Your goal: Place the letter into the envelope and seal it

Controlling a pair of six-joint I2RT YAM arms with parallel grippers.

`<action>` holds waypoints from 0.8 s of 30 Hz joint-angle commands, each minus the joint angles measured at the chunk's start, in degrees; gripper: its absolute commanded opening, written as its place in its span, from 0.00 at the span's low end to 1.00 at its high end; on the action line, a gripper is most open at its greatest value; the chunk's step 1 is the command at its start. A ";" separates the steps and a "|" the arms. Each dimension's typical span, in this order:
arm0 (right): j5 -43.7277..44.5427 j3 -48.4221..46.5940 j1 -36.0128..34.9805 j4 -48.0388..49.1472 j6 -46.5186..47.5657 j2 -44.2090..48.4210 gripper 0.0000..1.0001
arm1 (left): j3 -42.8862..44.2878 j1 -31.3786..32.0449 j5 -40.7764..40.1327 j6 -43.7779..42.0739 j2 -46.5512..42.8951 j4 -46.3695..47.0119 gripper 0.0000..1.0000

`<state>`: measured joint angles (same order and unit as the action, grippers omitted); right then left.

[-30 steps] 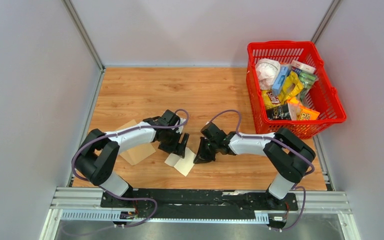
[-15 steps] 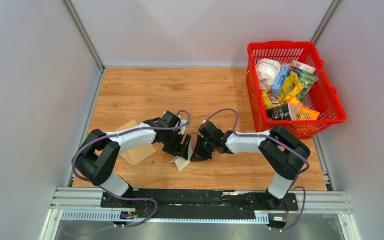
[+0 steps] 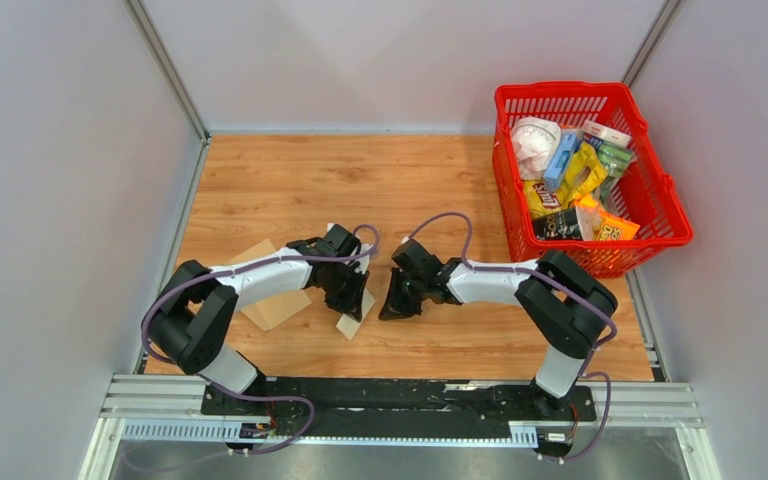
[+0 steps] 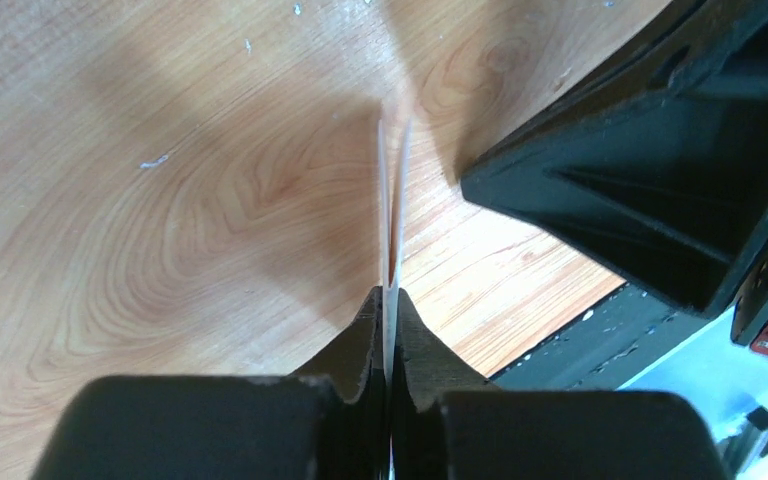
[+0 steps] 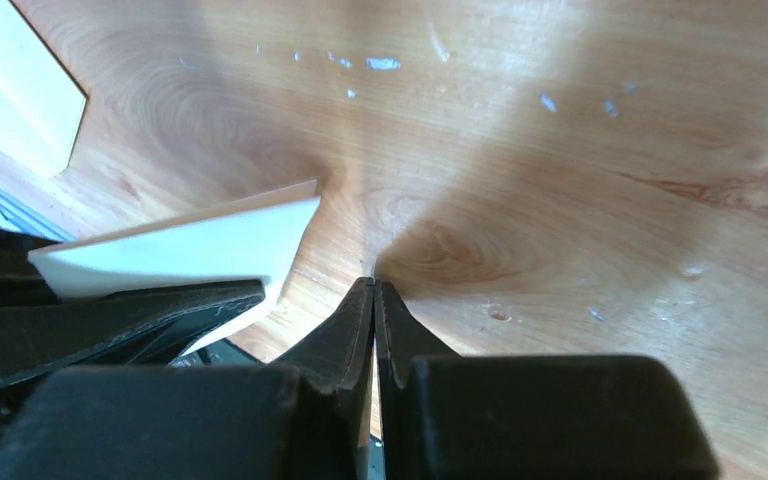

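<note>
The bench (image 3: 360, 180) is a broad board of orange-brown wood grain, flecked with small pale scuffs, set between plain grey walls. At its far right stands a red plastic basket (image 3: 560, 92) with lattice sides, full of crinkled snack packets and boxes.

Two arms in white and black reach in toward the middle from the near edge – the left arm (image 3: 260, 272) and the right arm (image 3: 500, 280), each trailing a purple cable.

The envelope (image 3: 278, 308) lies flat on the left near part of the bench, tan kraft paper with angular corners, partly hidden under the left arm.

The letter (image 3: 351, 322) is just right of it, near the middle – a thin pale sheet, doubled over, so that the left wrist view shows it edge-on as two slim layers (image 4: 392, 200) standing up from the wood. Whether its lower edge touches the bench I cannot tell.

The left claw (image 4: 389, 295) is pinched tight on the letter's edge, its black wedge-shaped tips pressed against the paper from both sides. The right claw (image 5: 373, 285) sits just beside the letter on its right, tips closed together with nothing between them.
</note>
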<state>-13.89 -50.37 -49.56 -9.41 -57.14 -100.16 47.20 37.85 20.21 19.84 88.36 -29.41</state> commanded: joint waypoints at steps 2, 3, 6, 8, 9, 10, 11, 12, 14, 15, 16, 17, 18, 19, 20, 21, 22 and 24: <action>10.28 0.36 1.57 -8.86 5.63 1.88 0.09 | 3.16 -0.14 -1.84 0.81 -3.71 -1.88 0.00; 10.72 0.36 2.27 -9.48 6.42 3.81 0.12 | 3.60 -0.84 -0.79 1.43 -4.85 -1.62 0.00; 12.39 -0.25 4.55 -11.85 10.72 12.67 0.23 | 5.00 -4.09 5.52 5.72 -7.67 1.53 0.00; 13.80 -1.48 5.17 -13.61 13.45 19.09 0.34 | 5.27 -6.72 10.80 9.23 -10.21 4.95 0.00; 16.41 -2.10 5.52 -14.31 14.77 22.26 0.39 | 5.62 -8.21 14.82 10.30 -11.79 7.67 0.00; 17.05 -2.62 5.70 -14.32 15.74 24.90 0.45 | 6.06 -8.84 16.43 12.66 -12.33 8.74 0.00; 17.14 -3.15 5.96 -14.32 16.18 27.54 0.51 | 6.67 -9.71 19.05 14.51 -13.29 10.15 0.00; 16.79 -3.59 6.31 -13.80 16.45 29.74 0.54 | 7.11 -9.89 20.04 15.49 -13.73 10.94 0.00; 15.13 -4.30 6.84 -11.61 16.54 32.56 0.58 | 7.03 -10.42 23.37 19.17 -14.87 14.63 0.00; 14.86 -4.56 6.93 -10.12 16.54 33.18 0.59 | 6.68 -10.60 25.30 22.06 -15.23 17.86 0.00; 11.90 -4.82 7.02 -8.80 16.54 33.71 0.61 | 5.55 -10.60 26.54 24.18 -16.10 20.59 0.00; 11.00 -4.74 7.02 -6.96 16.54 34.06 0.63 | 4.84 -10.86 28.47 27.85 -16.55 25.58 0.00; 10.29 -4.91 7.20 -5.63 16.45 34.33 0.66 | 3.79 -10.78 29.18 29.89 -17.16 27.80 0.00; 9.85 -5.00 7.28 -4.31 16.10 34.68 0.68 | 3.34 -10.86 30.32 32.78 -17.34 31.57 0.00; 9.15 -5.00 7.55 -3.00 15.75 34.94 0.71 | 2.55 -10.95 30.68 33.86 -17.95 32.82 0.00; 8.53 -4.83 7.98 -1.85 15.14 35.47 0.72 | 2.29 -10.95 31.20 36.13 -18.22 35.53 0.00; 7.92 -4.74 8.34 -0.01 14.35 35.73 0.72 | 1.33 -11.12 31.73 37.28 -18.92 36.87 0.00; 6.86 -4.74 8.86 2.37 12.86 35.82 0.72 | -0.08 -11.13 32.61 40.97 -19.45 41.52 0.00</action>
<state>-3.95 -54.37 -41.87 -15.31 -42.39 -65.47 49.45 27.20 47.53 50.63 71.40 -1.21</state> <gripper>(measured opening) 0.720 0.007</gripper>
